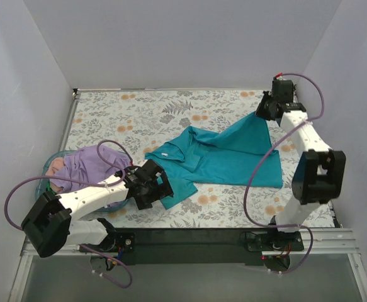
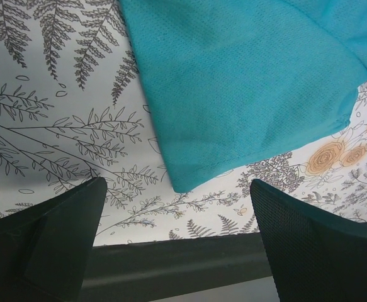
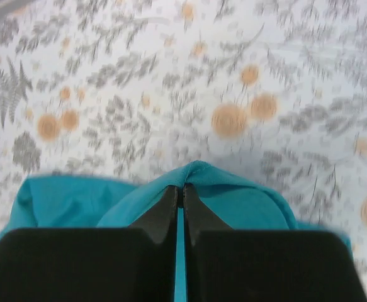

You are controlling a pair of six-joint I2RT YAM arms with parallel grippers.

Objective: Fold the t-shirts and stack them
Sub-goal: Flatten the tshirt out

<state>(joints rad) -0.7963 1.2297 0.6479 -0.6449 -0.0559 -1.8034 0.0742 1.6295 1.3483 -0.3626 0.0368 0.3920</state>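
Right end effector [image 3: 182,189] clamped on teal t-shirt [image 1: 227,154], left end effector [image 2: 177,184] apart, lavender t-shirt [image 1: 89,165] half hidden.

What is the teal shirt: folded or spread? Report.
Spread, not folded: the teal shirt lies rumpled, one corner pinched by the right hand.

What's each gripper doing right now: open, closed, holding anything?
Left gripper: open, holding nothing.
Right gripper: closed on the teal shirt.
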